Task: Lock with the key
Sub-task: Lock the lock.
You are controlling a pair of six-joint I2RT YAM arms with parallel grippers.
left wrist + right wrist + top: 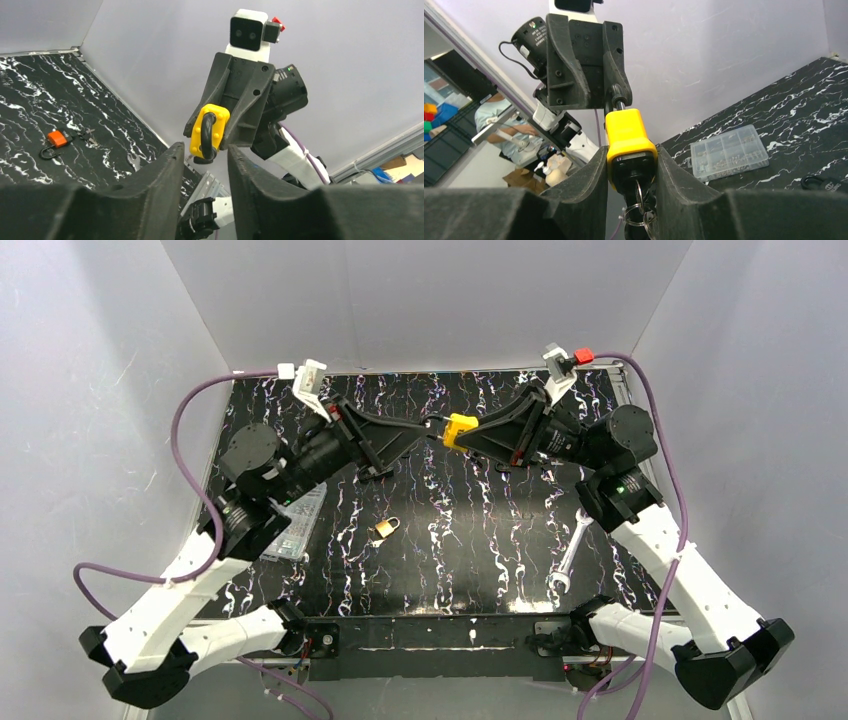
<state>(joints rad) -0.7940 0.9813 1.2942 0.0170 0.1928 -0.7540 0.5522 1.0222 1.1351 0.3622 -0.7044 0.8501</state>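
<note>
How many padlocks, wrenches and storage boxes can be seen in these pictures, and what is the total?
Padlocks: 4 (yellow padlock, brass padlock, orange padlock, black padlock)
Wrenches: 1 (wrench)
Storage boxes: 1 (clear box)
Total: 6

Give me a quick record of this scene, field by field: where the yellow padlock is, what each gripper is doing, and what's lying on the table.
yellow padlock: in the air above the table, between the two arms
keys: hanging on a ring under the lock body
right gripper: closed on the lock body
left gripper: fingers apart, either side of the shackle
lying on the table: brass padlock, wrench, compartment box, orange padlock, black padlock
</note>
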